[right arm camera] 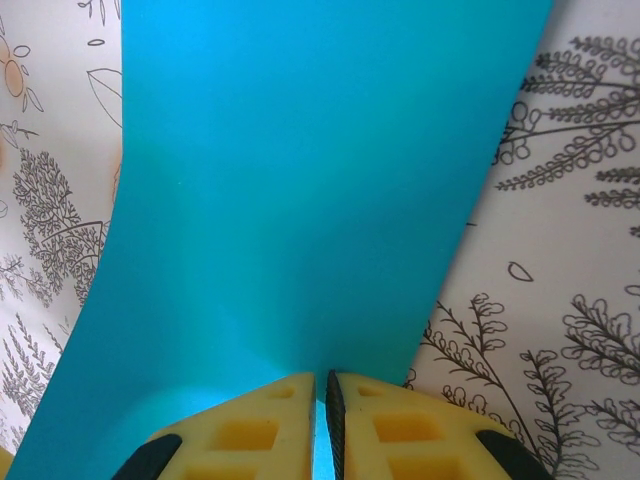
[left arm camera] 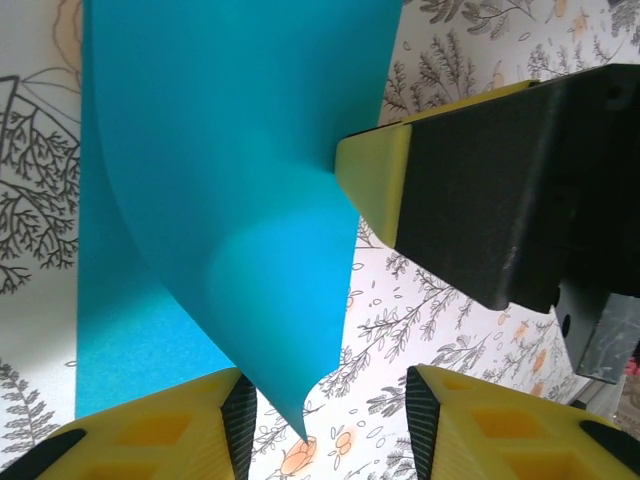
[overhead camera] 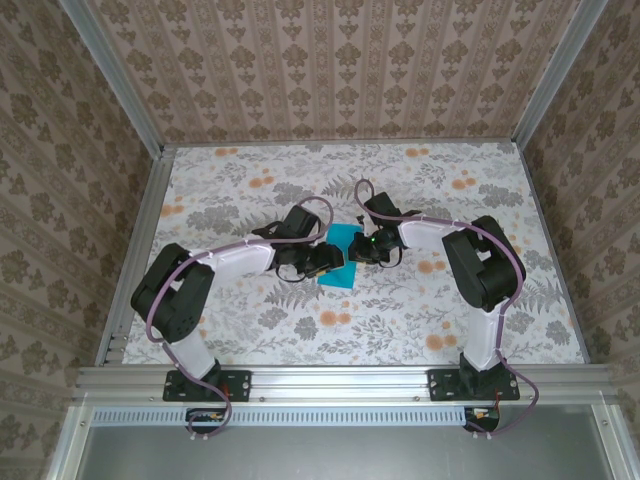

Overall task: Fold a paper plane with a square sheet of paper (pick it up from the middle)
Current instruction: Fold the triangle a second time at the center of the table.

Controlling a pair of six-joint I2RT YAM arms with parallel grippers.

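Observation:
The teal-blue square sheet of paper [overhead camera: 342, 257] sits mid-table between both arms. My right gripper [overhead camera: 368, 248] is shut on the sheet's edge [right arm camera: 330, 190], its yellow fingers [right arm camera: 400, 430] pinched together with the paper between them. That edge is held low, and the sheet's free edge curls up from the table with one corner hanging down. My left gripper [left arm camera: 330, 420] is open beside the sheet; the hanging corner dips between its fingers near the left pad, without being clamped. The right gripper's yellow fingertip [left arm camera: 375, 180] touches the sheet's edge in the left wrist view.
The floral tablecloth [overhead camera: 250, 190] covers the table inside an aluminium frame [overhead camera: 340, 380]. Patterned walls [overhead camera: 330, 60] close the back and both sides. Bare cloth lies around the sheet on all sides.

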